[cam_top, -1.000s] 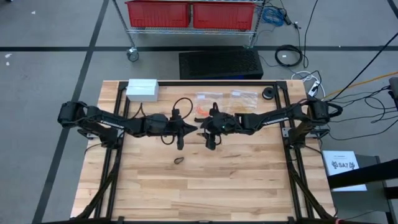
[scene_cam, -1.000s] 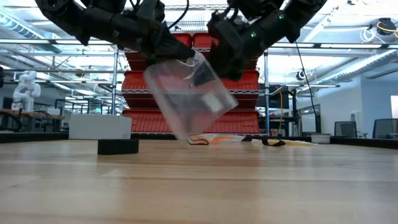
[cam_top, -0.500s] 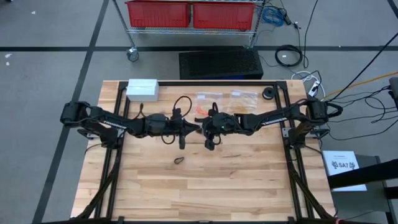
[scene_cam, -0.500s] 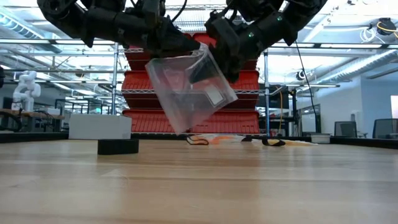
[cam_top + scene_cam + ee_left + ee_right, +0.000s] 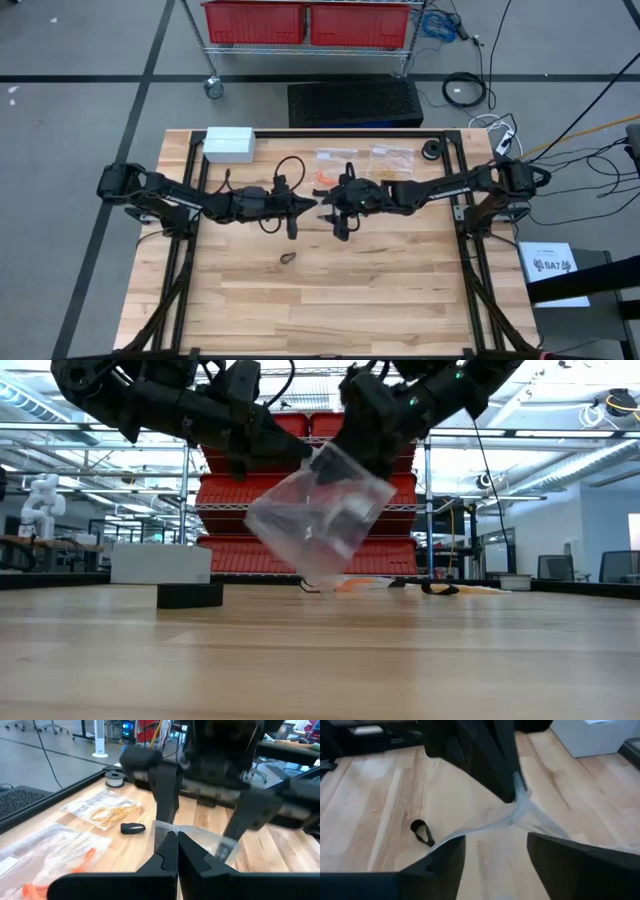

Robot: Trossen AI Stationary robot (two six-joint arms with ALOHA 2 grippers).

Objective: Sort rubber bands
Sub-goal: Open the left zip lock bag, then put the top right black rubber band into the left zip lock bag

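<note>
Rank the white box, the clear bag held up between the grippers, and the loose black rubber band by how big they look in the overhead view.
1. white box, clearly the largest.
2. clear bag, unsure: both arms hide most of it here.
3. black rubber band, a tiny loop on the wood, smallest.

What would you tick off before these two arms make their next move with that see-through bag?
1. Left claw pinches the clear bag: ok, shut on its edge.
2. Right claw grips the bag: not ok, fingers stand apart astride it.
3. Bag clear of the table: ok, it hangs above the wood.
4. Bag mouth open: cannot tell.
5. Black rubber band reachable: ok, lying alone on bare wood.
6. Other bags out of the way: ok, flat at the far edge.
</note>
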